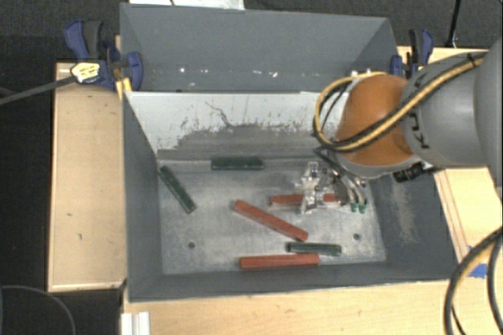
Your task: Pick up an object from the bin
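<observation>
Stick under claw: short red-brown bar (284, 200), slender and straight, lying level across the right-centre of the bin floor, its right end hidden beneath the claw.
Claw (318, 193): low over that right end; whether it is open or closed cannot be told.
Nearest neighbours: longer red-brown bar (269, 220) slanting just in front; dark green bar (314, 248) beyond it, towards the front wall.
Others: front red-brown bar (279, 262); rear dark green bar (236, 163); left dark green bar (177, 189), tilted.
Bin (141, 192): grey metal, scuffed floor.
</observation>
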{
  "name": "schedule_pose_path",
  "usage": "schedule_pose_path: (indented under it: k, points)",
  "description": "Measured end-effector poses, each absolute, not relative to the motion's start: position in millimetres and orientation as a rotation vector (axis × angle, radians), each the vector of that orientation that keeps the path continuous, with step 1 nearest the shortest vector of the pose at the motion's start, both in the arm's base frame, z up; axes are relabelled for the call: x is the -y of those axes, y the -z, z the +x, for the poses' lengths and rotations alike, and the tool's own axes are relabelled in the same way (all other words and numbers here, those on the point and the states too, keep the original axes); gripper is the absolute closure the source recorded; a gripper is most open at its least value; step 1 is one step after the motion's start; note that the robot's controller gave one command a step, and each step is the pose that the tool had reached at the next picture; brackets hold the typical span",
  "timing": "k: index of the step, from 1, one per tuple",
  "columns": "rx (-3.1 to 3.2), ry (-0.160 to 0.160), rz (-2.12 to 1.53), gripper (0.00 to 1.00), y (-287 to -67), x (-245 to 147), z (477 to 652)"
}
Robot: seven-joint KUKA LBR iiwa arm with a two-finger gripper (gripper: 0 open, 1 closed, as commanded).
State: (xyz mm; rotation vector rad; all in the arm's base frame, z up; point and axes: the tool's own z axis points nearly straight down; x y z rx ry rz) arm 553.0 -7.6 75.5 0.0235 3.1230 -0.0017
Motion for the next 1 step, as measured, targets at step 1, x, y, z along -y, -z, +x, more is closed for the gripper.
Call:
schedule_pose_path:
  k: [1]
  points:
    - [-3.142, 0.000, 0.004, 1.00, -280.7, 14.1, 543.7]
